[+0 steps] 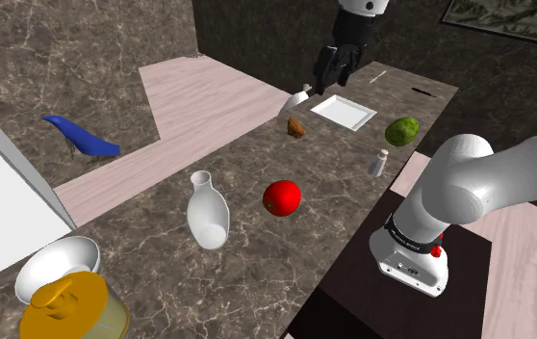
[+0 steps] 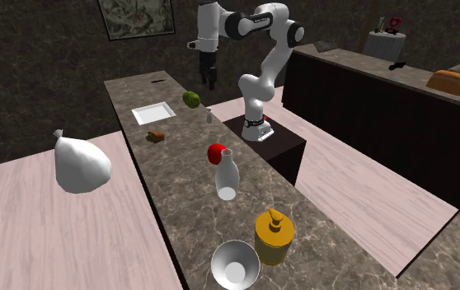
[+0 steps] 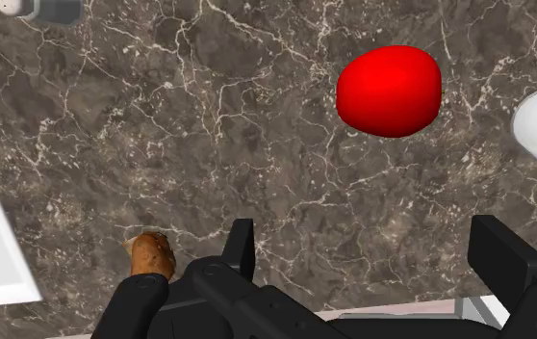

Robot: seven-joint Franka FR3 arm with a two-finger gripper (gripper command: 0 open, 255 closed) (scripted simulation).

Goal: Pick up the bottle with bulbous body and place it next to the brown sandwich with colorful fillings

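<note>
Fingers (image 3: 241, 248) gape empty over bare counter (image 3: 257, 125) near its edge, sandwich (image 3: 151, 254) beside one fingertip.

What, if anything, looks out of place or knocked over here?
A tied white bag sits on the pale pink surface beside the dark counter; the white bottle is upright. Nothing looks spilled.

place: kitchen | signs: marble counter (image 1: 257, 265); sandwich (image 1: 296, 127); bowl (image 1: 53, 262); wall picture (image 2: 136, 16)
</note>
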